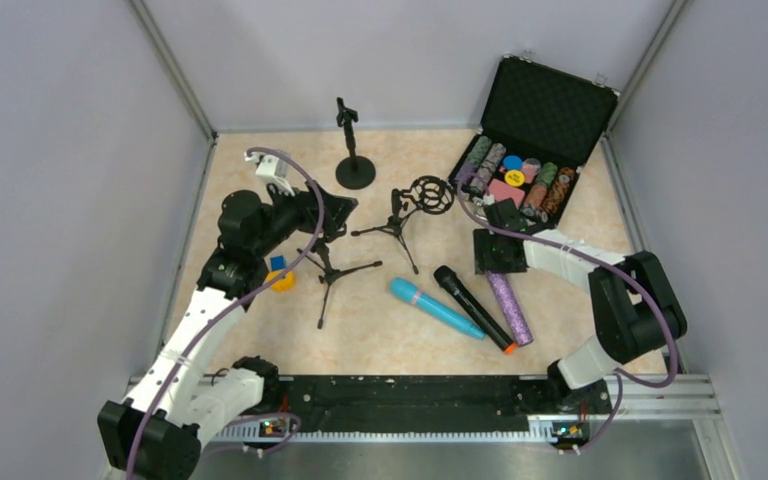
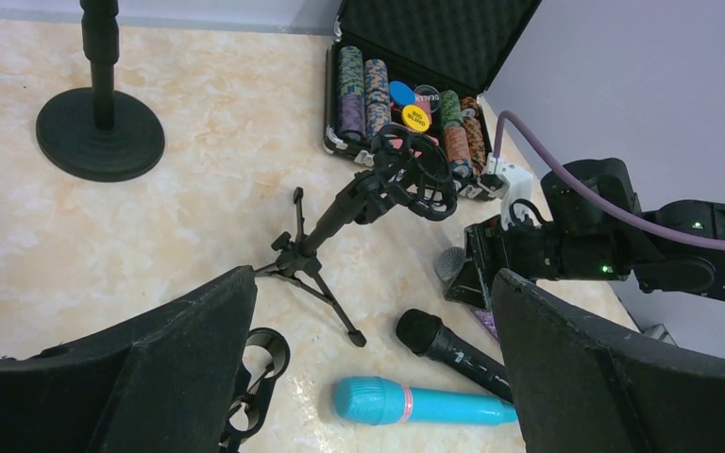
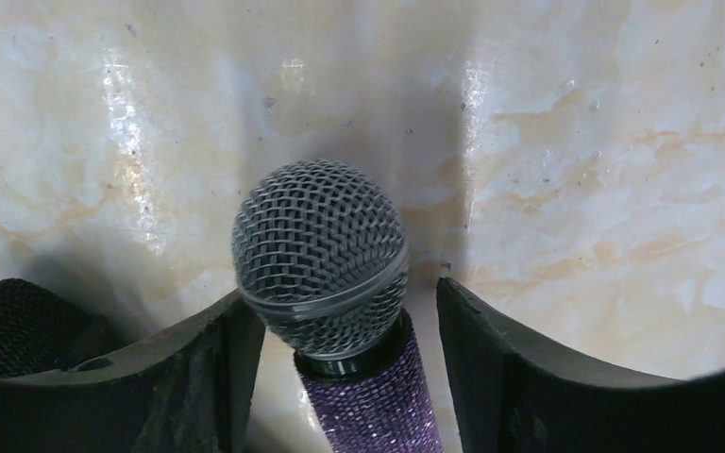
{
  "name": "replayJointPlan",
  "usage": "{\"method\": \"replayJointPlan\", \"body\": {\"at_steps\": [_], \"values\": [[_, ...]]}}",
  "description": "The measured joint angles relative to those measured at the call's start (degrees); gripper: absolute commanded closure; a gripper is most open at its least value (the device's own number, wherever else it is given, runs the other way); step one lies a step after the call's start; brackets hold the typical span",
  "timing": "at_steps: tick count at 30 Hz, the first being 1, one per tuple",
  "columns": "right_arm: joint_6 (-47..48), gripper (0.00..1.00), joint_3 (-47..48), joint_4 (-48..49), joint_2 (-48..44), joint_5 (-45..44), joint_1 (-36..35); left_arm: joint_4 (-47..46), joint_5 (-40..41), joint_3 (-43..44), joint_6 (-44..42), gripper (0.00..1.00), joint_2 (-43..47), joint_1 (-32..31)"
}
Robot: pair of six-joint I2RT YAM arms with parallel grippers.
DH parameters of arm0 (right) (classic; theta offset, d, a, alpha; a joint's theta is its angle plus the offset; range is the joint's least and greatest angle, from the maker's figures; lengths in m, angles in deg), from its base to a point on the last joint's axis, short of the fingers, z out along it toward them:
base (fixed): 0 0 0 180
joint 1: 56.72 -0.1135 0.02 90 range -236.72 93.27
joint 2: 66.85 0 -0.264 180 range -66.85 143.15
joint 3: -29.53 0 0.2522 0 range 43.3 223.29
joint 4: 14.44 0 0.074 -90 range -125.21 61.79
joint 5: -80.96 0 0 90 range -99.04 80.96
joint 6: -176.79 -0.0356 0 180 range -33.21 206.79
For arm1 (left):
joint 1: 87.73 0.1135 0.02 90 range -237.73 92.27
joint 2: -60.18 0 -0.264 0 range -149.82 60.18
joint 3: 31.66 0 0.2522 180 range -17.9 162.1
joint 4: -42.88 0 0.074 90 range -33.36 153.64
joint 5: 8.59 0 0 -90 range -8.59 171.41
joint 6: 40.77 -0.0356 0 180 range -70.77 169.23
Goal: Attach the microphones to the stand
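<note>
Rt wrist view, lower centre: glittery purple stick mic w/ silver mesh head point(image 3: 319, 250), flat on marbled beige tabletop point(image 3: 576, 142). Rt gripper point(image 3: 345, 294) astride it just behind the head, jaws part-way in, not clamped. Frame-left finger point(image 3: 198, 368) at or touching the mesh. Frame-right finger point(image 3: 529, 377) apart from it w/ a clear gap.

Top view, lower centre-right: all light blue stick mic point(image 1: 437, 308), black stick mic w/ orange end point(image 1: 473, 308) & the purple one lying near each other on the table, off the stands. Black just beside purple at their lower ends.

Top view, centre: black tripod stand w/ ring shock mount point(image 1: 407, 212). Left of that: second black tripod stand point(image 1: 332, 272), just by the L gripper point(image 2: 373, 278). Upper centre: black straight stand on round base point(image 1: 353, 165). Upper right: open black case of poker chips point(image 1: 525, 150).

L wrist view: both fingers spread wide at lower corners of frame, nothing held between them.
</note>
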Motion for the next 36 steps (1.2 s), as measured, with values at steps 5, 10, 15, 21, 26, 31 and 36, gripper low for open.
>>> {"method": "replayJointPlan", "body": {"at_steps": [5, 10, 15, 21, 26, 31, 36], "values": [[0.5, 0.57, 1.4, 0.0, 0.2, 0.4, -0.1, -0.1, -0.5, -0.5, 0.1, 0.01, -0.2, 0.0], [0.5, 0.61, 3.9, 0.0, 1.2, 0.4, -0.1, 0.0, -1.1, -1.6, 0.3, 0.01, -0.5, 0.0], [0.5, 0.57, 7.2, 0.1, 4.1, -0.5, -0.1, -0.1, -1.7, -2.4, 0.8, 0.01, -0.5, 0.0], [0.6, 0.23, 10.4, 0.0, 7.1, -0.6, 0.3, -0.5, -2.8, -3.1, 1.8, 0.01, -1.0, 0.0], [1.0, 0.18, 11.8, -0.5, 7.5, -1.3, 0.3, -0.6, -3.1, -3.5, 2.4, 0.01, -1.4, 0.0], [1.6, 0.18, 11.8, -1.4, 6.7, -1.8, 0.3, -0.7, -3.1, -3.5, 2.4, 0.01, -1.4, 0.0], [1.8, 0.18, 10.7, -1.8, 2.0, -1.6, 0.3, -0.7, -2.9, -3.7, 2.6, 0.01, -1.4, 0.0]]}}
